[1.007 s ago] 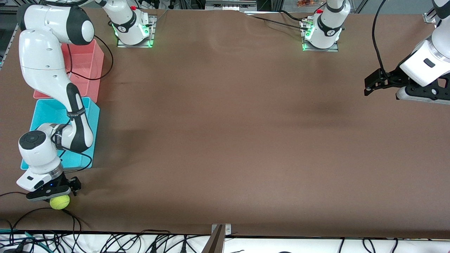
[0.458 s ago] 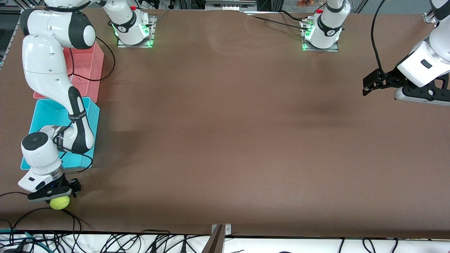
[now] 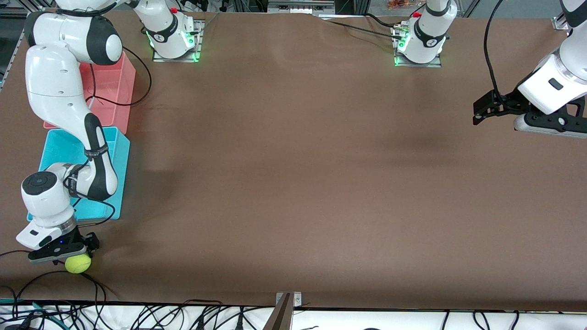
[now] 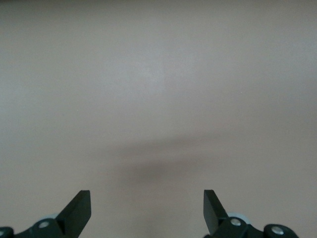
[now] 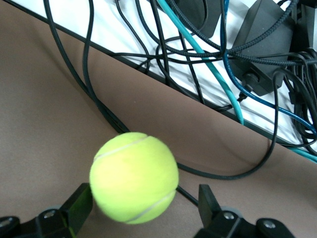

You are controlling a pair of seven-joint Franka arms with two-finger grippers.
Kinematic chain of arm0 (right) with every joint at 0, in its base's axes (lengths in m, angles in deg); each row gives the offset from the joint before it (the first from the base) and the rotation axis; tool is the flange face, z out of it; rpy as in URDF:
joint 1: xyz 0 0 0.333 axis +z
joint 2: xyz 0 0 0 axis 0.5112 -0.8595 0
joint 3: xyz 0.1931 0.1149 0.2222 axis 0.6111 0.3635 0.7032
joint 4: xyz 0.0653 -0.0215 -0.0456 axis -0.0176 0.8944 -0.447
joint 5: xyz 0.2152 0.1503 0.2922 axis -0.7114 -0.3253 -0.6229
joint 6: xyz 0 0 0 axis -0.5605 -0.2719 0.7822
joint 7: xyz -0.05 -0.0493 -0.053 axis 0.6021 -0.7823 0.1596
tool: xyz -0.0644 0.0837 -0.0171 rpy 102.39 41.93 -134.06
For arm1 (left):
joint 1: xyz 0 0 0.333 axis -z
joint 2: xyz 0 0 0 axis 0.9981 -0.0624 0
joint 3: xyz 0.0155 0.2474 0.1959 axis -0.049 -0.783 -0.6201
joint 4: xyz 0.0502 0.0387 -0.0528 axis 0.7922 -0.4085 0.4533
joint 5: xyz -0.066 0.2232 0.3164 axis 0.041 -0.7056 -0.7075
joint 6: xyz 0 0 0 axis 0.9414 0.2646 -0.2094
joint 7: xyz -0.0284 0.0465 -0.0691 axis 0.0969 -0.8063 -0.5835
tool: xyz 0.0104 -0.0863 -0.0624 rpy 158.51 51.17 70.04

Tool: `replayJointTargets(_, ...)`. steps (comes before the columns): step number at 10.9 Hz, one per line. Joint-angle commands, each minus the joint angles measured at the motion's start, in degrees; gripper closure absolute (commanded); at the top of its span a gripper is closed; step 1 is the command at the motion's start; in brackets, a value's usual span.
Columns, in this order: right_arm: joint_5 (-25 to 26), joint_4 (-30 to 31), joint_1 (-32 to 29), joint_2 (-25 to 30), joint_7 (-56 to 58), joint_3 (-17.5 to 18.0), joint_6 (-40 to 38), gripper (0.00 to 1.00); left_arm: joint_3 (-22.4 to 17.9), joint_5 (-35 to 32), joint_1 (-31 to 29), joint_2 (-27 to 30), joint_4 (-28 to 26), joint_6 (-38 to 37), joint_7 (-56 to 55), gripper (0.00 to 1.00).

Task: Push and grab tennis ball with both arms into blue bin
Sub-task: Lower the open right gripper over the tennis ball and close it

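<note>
- The fuzzy yellow-green tennis ball [image 3: 78,263], round with pale seam lines, lies on the smooth brown table [image 3: 293,183] near its front edge, nearer the camera than the blue bin [image 3: 59,151].
- The blue bin is a smooth-walled plastic tub; a pink bin [image 3: 114,87] of the same shape sits just beside it, farther away.
- The right gripper [image 5: 141,210] straddles the ball with its jaws spread; one finger appears to touch the ball.
- Only the front and right wrist views show tangled black and teal cables [image 5: 218,74] past the table edge.
- The left gripper [image 4: 146,210] waits spread wide over bare table.
</note>
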Motion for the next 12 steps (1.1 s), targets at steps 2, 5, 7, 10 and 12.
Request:
replayJointTargets(2,0.8,-2.6,-0.5,-1.8,0.2,1.1,0.8,0.16,-0.4,1.5,0.4,-0.6,0.8,-0.8,1.2,0.0)
replayJointTargets(5,0.8,-3.3,-0.2,-2.5,0.2,1.1,1.1,0.15,-0.4,1.5,0.5,-0.8,0.8,-0.8,0.9,0.0)
replayJointTargets(7,0.8,-4.9,-0.3,-3.5,0.7,1.1,1.1,0.15,-0.4,1.5,0.5,-0.8,0.8,-0.8,0.8,0.0)
replayJointTargets(10,0.8,-4.9,0.2,-3.6,0.4,1.2,1.1,0.19,-0.3,1.5,0.5,-1.0,0.8,-0.8,0.8,0.0)
replayJointTargets(12,0.8,-4.9,1.0,-3.9,0.7,1.1,2.1,0.19,-0.3,1.5,0.5,-1.0,0.8,-0.8,1.0,0.0)
